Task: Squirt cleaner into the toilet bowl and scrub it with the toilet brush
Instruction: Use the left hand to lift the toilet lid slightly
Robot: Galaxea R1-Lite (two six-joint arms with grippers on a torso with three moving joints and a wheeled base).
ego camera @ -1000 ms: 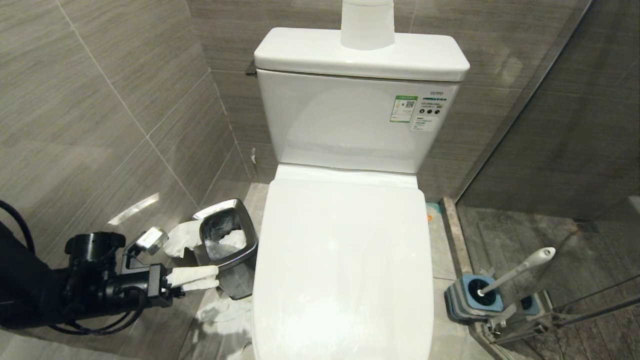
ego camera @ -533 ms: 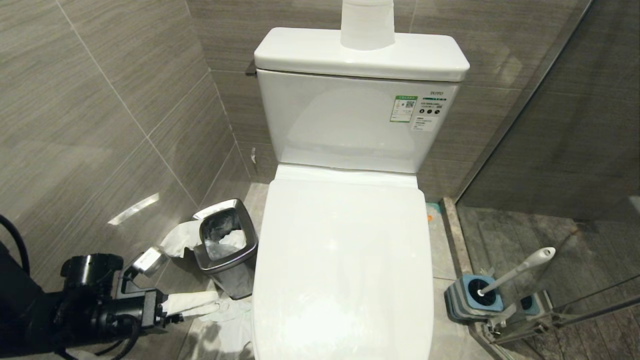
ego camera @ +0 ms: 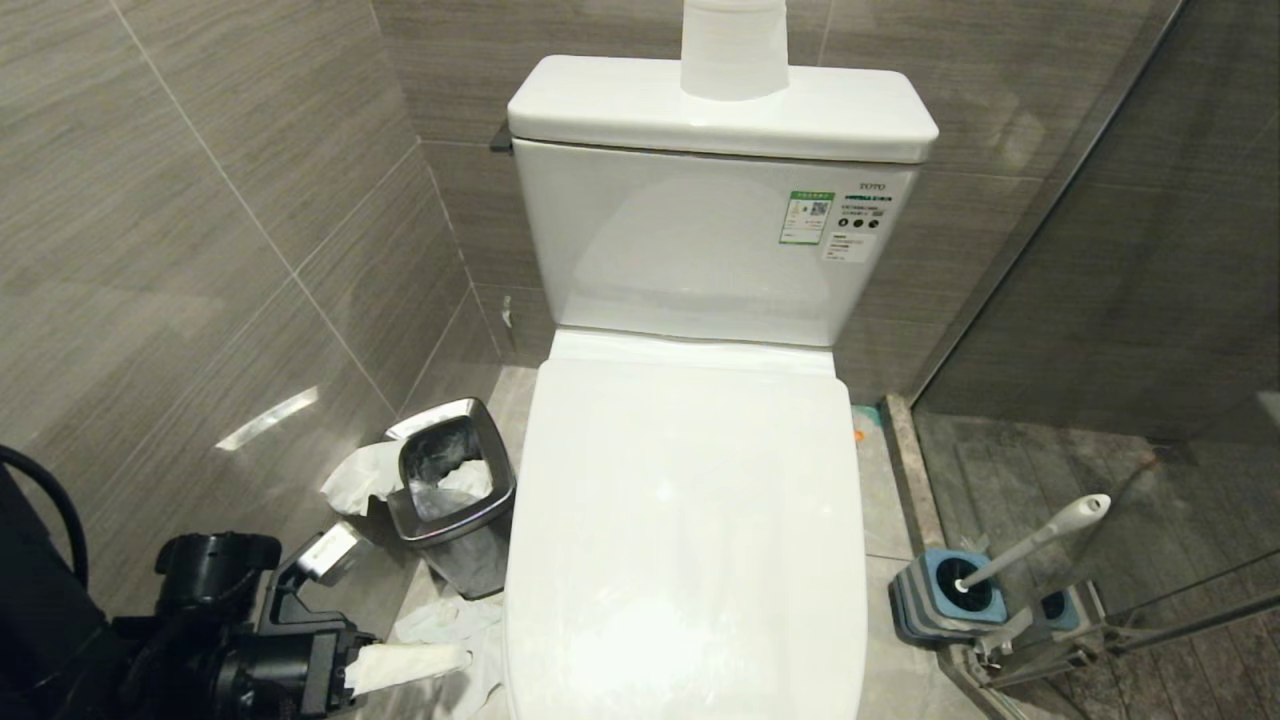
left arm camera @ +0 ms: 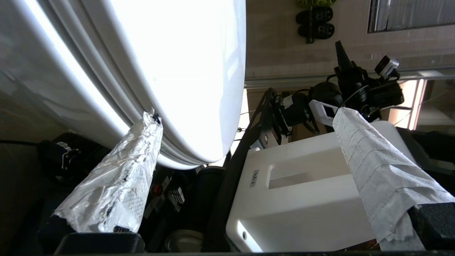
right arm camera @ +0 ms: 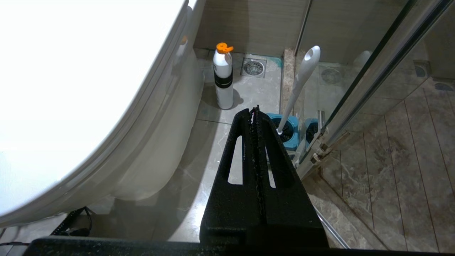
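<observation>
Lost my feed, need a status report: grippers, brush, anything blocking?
Left gripper open, low beside closed toilet lid. Right gripper shut, idle. Toilet brush in its holder. Lid covers bowl.

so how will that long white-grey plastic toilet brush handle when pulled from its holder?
The long white-grey plastic toilet brush looks stiff and probably light. Its smooth, slim handle may slip. It leans in the blue-topped square holder, which looks small and might lift or tip with it.

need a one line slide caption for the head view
Left gripper, fingers paper-wrapped and open, low beside the closed toilet lid; toilet brush in its holder.
</observation>
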